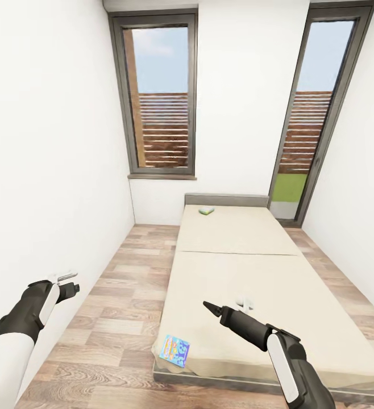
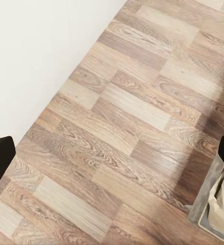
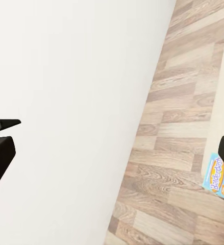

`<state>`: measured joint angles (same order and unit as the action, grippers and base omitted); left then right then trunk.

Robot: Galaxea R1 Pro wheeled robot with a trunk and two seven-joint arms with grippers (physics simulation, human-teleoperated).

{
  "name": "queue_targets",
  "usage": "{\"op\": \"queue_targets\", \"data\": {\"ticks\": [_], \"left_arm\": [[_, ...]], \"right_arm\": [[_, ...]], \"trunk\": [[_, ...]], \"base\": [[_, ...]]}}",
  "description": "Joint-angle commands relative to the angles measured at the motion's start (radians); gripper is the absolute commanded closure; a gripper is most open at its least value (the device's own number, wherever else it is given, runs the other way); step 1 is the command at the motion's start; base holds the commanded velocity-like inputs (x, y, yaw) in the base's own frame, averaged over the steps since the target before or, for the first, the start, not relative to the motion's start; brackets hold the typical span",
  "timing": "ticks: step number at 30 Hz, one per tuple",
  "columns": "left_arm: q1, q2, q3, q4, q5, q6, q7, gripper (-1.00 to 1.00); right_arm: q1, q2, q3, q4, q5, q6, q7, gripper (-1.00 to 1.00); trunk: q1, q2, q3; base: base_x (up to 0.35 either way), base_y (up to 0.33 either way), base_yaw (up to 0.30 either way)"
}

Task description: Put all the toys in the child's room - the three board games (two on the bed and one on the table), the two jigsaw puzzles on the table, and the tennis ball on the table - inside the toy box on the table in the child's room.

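Facing bed (image 1: 255, 272): blue board game (image 1: 175, 349) lay at near corner, overhanging edge, white-green game (image 1: 206, 211) at headboard. Right gripper (image 1: 232, 309) hovered above mattress (likely lining up for blue box), left gripper (image 1: 67, 283) idle; both fingers spread wide, empty.

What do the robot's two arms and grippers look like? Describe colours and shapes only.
Both arms have white shells with black joints. The left gripper has black fingers on a black wrist. The right gripper is black and tapers to a point.
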<state>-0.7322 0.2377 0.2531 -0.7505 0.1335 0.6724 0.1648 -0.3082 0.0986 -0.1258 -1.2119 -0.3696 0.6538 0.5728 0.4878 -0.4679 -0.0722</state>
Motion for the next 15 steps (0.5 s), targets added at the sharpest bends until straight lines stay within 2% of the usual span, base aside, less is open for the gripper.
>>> {"op": "queue_targets", "data": {"ticks": [1, 10, 14, 15], "left_arm": [[-0.001, 0.000, 0.000, -0.001, 0.011, 0.004, 0.007, -1.00], [-0.001, 0.000, -0.001, -0.001, 0.011, 0.005, 0.007, -1.00], [0.000, 0.000, 0.000, -0.001, 0.012, 0.005, 0.006, -1.00], [0.000, 0.000, 0.000, -0.001, 0.012, 0.005, 0.006, -1.00]], "right_arm": [[-0.001, 0.001, -0.003, 0.000, -0.004, 0.007, 0.002, -1.00], [-0.001, 0.001, -0.003, 0.023, -0.004, 0.007, 0.001, -1.00], [-0.006, 0.002, -0.004, 0.090, -0.005, 0.007, 0.001, -1.00], [-0.009, 0.002, -0.004, 0.131, -0.006, 0.007, 0.002, -1.00]], "trunk": [[0.001, -0.002, -0.002], [0.001, -0.002, -0.002], [0.001, -0.002, -0.002], [0.001, -0.002, -0.002]], "base": [[0.000, 0.000, 0.000], [0.000, 0.000, 0.000], [0.000, 0.000, 0.000], [0.000, 0.000, 0.000]]}}
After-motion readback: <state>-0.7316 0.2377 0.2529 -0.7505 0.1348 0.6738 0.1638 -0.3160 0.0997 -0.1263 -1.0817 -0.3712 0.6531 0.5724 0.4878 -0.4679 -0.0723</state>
